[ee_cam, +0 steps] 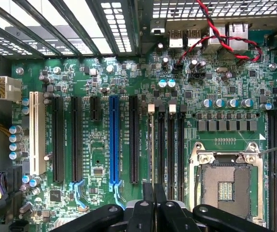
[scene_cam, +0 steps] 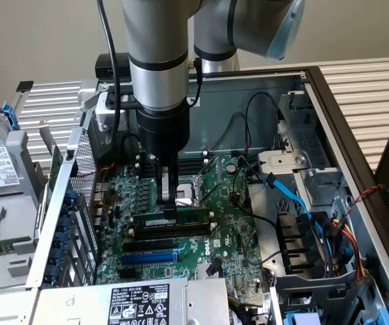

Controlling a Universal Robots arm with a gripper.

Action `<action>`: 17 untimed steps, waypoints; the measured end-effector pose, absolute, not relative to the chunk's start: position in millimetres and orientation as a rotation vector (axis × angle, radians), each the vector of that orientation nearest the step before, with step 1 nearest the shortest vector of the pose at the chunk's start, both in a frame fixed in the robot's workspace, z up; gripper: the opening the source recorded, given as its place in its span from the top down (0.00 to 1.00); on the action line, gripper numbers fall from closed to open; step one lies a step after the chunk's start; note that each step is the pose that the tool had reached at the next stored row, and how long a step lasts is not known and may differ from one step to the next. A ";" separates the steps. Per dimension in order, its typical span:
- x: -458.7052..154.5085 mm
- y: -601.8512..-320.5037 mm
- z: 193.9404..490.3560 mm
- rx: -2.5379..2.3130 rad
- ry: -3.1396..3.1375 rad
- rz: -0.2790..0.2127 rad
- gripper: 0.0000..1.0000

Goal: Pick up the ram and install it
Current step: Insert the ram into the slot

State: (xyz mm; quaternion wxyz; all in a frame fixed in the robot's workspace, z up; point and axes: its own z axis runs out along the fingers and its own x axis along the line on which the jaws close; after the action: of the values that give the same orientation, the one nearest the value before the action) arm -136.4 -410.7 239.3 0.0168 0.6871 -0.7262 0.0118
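Your pincer [scene_cam: 170, 200] clenched on the long thin green ram stick [scene_cam: 184, 219], upright beside long black slots [scene_cam: 167, 242], green motherboard [scene_cam: 232, 233]

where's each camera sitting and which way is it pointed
exterior: off the arm, above the open case, looking down on the motherboard; shows the arm and the pincer shut on the ram.
wrist: on the wrist, looking straight down along the pincer at the motherboard; shows its fingers.
shared: motherboard, blue slot, cpu socket.
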 end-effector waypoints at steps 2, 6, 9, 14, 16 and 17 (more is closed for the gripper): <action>-135.9 -410.6 239.2 2.133 -2.254 0.029 0.88; -135.9 -410.7 239.3 2.131 -2.252 0.025 0.88; -135.2 -410.7 239.2 2.130 -2.250 0.023 0.88; -132.5 -410.7 239.3 2.125 -2.245 0.012 0.88; -132.5 -410.7 239.3 2.125 -2.245 0.011 0.88; -132.5 -410.7 239.3 2.125 -2.244 0.011 0.88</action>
State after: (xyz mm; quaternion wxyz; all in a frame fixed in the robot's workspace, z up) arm -132.5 -410.7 239.3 0.0253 0.6874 -0.7258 0.0037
